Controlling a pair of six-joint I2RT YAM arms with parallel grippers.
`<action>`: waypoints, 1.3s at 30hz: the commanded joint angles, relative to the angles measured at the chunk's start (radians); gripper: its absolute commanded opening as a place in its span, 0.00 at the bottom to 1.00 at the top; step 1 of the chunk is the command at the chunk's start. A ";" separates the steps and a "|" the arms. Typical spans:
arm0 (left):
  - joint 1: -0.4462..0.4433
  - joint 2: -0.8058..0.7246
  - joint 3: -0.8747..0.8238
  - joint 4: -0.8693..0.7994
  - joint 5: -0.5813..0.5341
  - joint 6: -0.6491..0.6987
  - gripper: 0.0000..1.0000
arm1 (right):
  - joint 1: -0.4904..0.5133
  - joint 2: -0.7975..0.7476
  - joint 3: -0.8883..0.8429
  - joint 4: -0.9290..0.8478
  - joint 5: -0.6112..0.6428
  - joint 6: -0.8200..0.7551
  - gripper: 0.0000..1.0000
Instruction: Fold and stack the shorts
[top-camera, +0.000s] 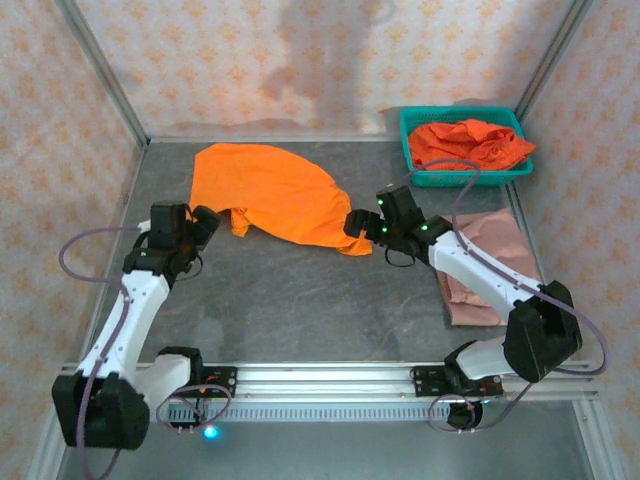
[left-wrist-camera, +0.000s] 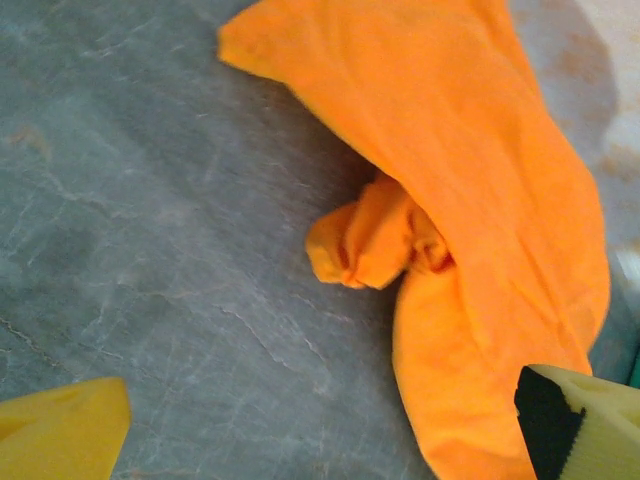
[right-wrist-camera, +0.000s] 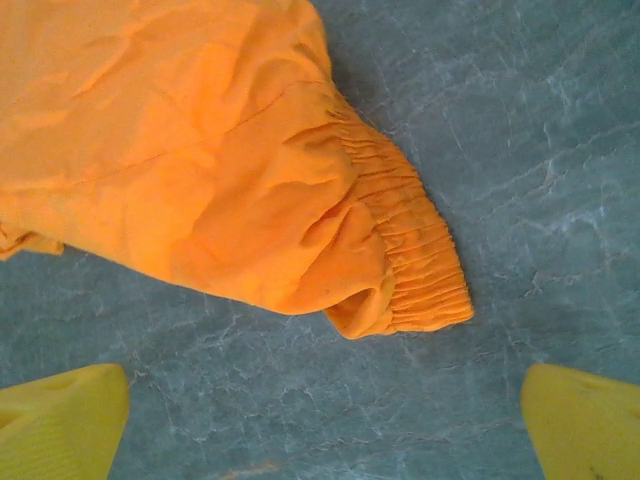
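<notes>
So, orange shorts (top-camera: 270, 200) lie spread on the table (top-camera: 300, 300), left of centre toward the far side, rumpled, w/ one edge bunched into a small roll (left-wrist-camera: 365, 245). L gripper (top-camera: 205, 228) is raised at their left edge. Its fingers (left-wrist-camera: 60, 430) are wide apart, over bare table and the cloth's near edge, clamping nothing. R gripper (top-camera: 358, 222) is at the shorts' right tip, just beside the elastic band (right-wrist-camera: 410, 260). Its fingers (right-wrist-camera: 60, 420) are also wide, w/ the cloth just ahead of them, not btwn. Pink shorts (top-camera: 490, 265) lie flat at the table's right side, partly under the R arm (top-camera: 480, 275). Basket (top-camera: 470, 178) in the far-right corner holds a crumpled orange pair (top-camera: 470, 143).
</notes>
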 joint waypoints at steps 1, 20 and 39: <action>0.078 0.092 -0.021 0.109 0.157 -0.126 1.00 | 0.002 -0.011 -0.019 0.139 0.014 0.157 1.00; 0.188 0.703 0.222 0.493 0.348 -0.314 0.88 | -0.001 -0.124 -0.150 0.236 0.009 0.276 0.97; 0.175 0.751 0.596 0.239 0.307 -0.106 0.00 | -0.001 -0.082 -0.172 0.193 0.017 0.219 0.95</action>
